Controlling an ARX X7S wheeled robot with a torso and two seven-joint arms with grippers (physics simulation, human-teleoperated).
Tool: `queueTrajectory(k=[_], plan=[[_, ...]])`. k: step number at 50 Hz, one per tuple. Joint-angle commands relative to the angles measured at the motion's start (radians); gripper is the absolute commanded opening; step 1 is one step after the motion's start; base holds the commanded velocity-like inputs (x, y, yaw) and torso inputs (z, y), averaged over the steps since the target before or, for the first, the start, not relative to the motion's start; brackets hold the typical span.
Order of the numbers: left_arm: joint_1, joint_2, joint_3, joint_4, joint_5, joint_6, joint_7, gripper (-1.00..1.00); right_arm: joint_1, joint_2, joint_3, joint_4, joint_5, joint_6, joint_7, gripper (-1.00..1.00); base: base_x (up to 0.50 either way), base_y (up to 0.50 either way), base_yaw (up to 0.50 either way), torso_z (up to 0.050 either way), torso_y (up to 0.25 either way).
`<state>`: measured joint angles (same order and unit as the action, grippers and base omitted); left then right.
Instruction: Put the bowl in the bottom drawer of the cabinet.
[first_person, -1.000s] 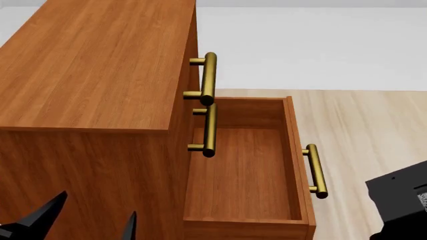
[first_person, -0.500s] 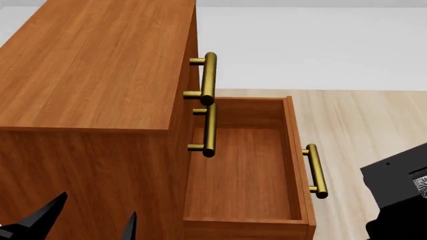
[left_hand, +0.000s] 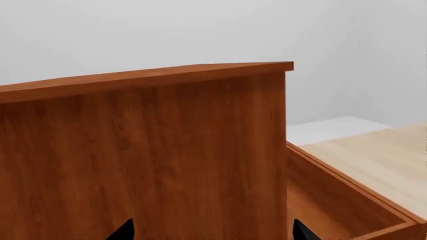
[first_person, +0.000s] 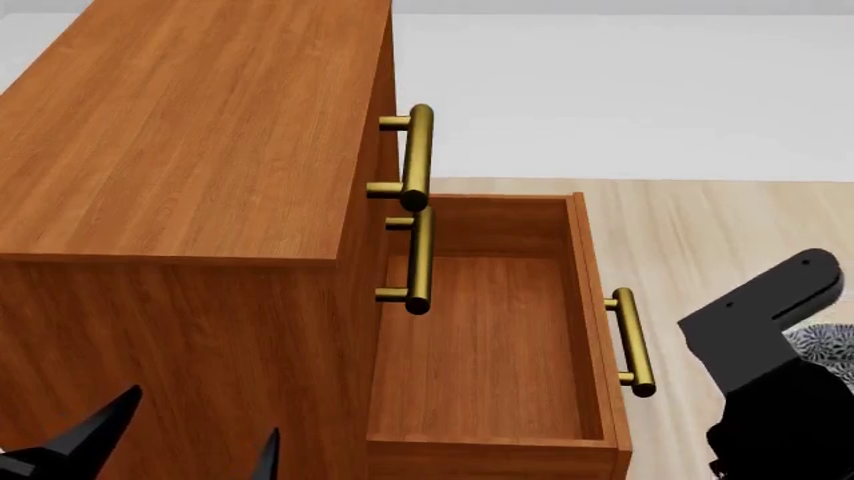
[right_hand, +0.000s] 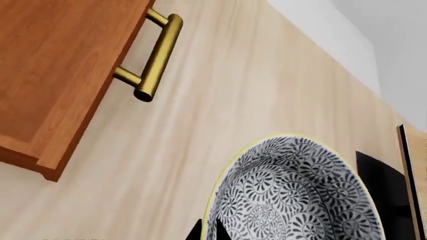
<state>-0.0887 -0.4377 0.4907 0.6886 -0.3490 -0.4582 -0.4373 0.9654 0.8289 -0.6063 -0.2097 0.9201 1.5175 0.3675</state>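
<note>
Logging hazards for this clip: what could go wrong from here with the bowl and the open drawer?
The bowl rides at the right gripper, seemingly pinched at its rim only, so it might tilt or slip. It sits outside the bottom drawer, beyond the brass handle; carried too low, it could knock the handle or front panel.

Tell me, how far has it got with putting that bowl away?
Done: the bottom drawer of the cabinet stands pulled open and empty. In hand: the right gripper has the bowl beside the drawer's handle, apparently held at its rim. Left: lowering the bowl into the drawer.
</note>
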Motion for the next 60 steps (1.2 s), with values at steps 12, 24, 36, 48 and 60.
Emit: queueTrajectory(k=[12, 24, 36, 48, 60], plan=[[-0.007, -0.006, 0.017, 0.002, 0.01, -0.006, -0.004, 1.0, 0.278, 0.006, -0.381, -0.017, -0.104, -0.039, -0.229, -1.0, 0.0, 0.0, 0.0, 0.0, 0.001], [-0.012, -0.007, 0.022, 0.003, 0.011, -0.013, -0.008, 1.0, 0.382, -0.013, -0.503, -0.007, -0.138, -0.05, -0.293, -1.0, 0.0, 0.0, 0.0, 0.0, 0.0], [-0.018, -0.009, 0.027, 0.004, 0.01, -0.022, -0.01, 1.0, 0.475, -0.03, -0.609, 0.007, -0.172, -0.079, -0.373, -1.0, 0.0, 0.0, 0.0, 0.0, 0.001], [-0.024, -0.011, 0.032, 0.006, 0.009, -0.032, -0.012, 1.0, 0.531, -0.06, -0.7, 0.05, -0.217, -0.148, -0.461, -1.0, 0.0, 0.0, 0.0, 0.0, 0.0], [-0.022, -0.013, 0.035, 0.005, 0.009, -0.03, -0.017, 1.0, 0.558, -0.087, -0.757, 0.079, -0.255, -0.212, -0.515, -1.0, 0.0, 0.0, 0.0, 0.0, 0.001]])
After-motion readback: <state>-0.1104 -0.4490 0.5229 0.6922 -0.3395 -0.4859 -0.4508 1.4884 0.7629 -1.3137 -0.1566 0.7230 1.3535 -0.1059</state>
